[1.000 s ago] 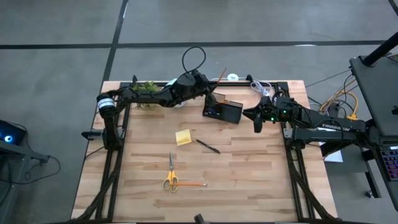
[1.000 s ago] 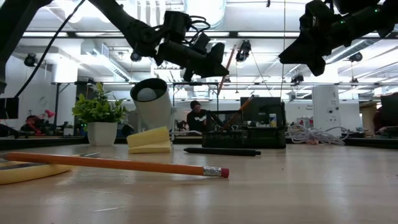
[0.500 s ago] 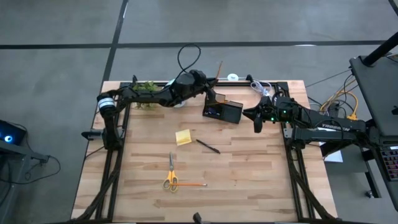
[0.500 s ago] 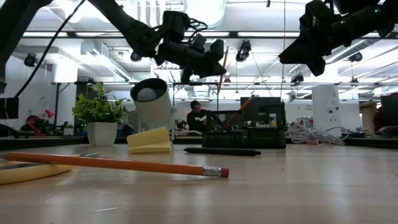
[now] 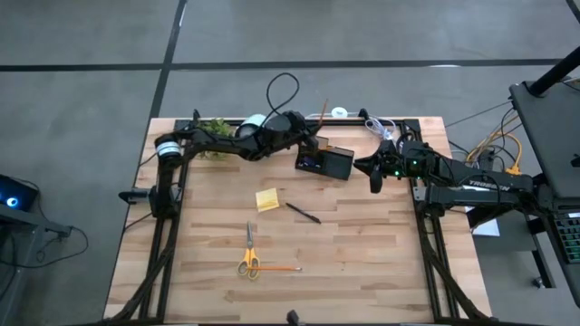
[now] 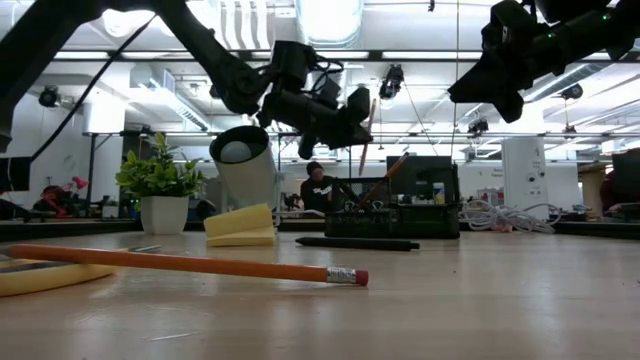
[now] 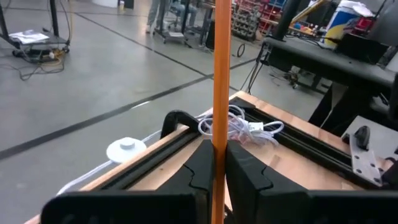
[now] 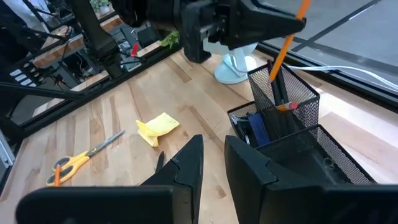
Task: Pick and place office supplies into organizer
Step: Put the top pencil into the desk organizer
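My left gripper (image 5: 310,136) hovers over the black mesh organizer (image 5: 326,161) at the table's far middle, shut on an orange pencil (image 6: 365,122). In the right wrist view the pencil (image 8: 287,37) slants down toward the organizer's tall back section (image 8: 283,87), where another pencil's eraser end (image 8: 287,106) shows. My right gripper (image 5: 374,177) hangs open in the air just right of the organizer. On the wood lie a yellow sticky-note pad (image 5: 266,199), a black pen (image 5: 304,213), yellow-handled scissors (image 5: 248,254) and a second orange pencil (image 5: 279,268). My left gripper pinches the orange pencil's shaft (image 7: 221,134) between its two fingers, which lie across it. The fingers come from the table's left, slanting slightly down. The pencil is lifted clear of the table and stands nearly upright, its upper end (image 7: 221,25) rising well above the fingers.
A green potted plant (image 5: 213,127) and a white lamp-like device (image 5: 255,121) stand at the far edge, left of the organizer. A coiled white cable (image 5: 381,127) lies at the far right. A black frame rail (image 5: 426,226) runs along each side.
My left gripper has moved a little toward the table's right and slightly down, closer over the organizer, carrying the pencil, which has stayed nearly upright. My right gripper has kept still.
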You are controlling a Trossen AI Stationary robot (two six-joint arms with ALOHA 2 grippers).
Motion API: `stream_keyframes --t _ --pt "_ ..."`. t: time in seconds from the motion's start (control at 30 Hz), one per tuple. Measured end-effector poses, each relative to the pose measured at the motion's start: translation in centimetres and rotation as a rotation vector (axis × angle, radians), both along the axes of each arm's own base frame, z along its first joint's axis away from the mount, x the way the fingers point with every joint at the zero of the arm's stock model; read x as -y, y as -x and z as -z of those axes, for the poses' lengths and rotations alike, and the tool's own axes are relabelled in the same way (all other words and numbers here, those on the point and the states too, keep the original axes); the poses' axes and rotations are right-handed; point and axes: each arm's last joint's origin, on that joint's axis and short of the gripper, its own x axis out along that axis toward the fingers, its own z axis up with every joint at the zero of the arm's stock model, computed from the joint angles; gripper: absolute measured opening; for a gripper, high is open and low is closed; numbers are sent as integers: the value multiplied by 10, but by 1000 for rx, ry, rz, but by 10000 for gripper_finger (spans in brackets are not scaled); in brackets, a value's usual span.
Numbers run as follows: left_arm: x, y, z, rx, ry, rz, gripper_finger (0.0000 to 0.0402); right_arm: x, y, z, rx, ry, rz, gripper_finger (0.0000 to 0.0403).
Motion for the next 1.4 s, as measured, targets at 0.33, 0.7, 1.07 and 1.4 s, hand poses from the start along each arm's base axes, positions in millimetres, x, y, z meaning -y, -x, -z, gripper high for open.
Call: stream_keyframes --t 0.33,0.7,1.07,1.4 --pt "2 -4 15 -83 -48 50 11 0 0 0 -1 0 1 57" --pt "4 -2 25 -244 -77 131 11 0 0 0 -1 0 2 57" --pt "5 -2 25 -292 -157 166 11 0 0 0 -2 1 2 57" --pt "8 0 32 -364 -138 229 11 0 0 0 -2 0 2 57"
